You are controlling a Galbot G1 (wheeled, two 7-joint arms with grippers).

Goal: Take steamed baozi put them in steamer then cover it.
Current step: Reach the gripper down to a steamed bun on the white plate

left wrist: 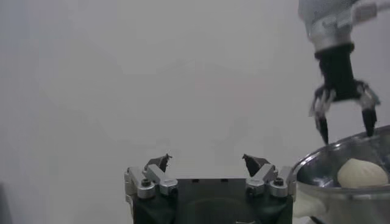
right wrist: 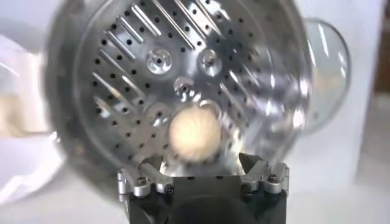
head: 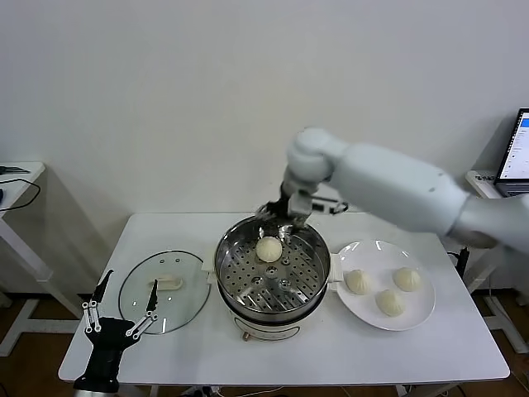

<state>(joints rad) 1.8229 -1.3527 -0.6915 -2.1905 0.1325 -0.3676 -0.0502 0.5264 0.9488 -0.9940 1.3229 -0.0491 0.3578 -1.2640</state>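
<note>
Since the steamed baozi (head: 388, 301) on the plate (head: 421, 313) near the table's right edge look soft, the spread-jawed right gripper (head: 287, 217) should pinch their sides lightly, left gripper (head: 121, 310) parked spread.

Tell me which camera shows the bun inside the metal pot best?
The right wrist view: it looks straight down on the baozi, lying free on the steamer tray. The head view shows it smaller, near the tray's far side. The left wrist view catches only its top over the rim.
</note>
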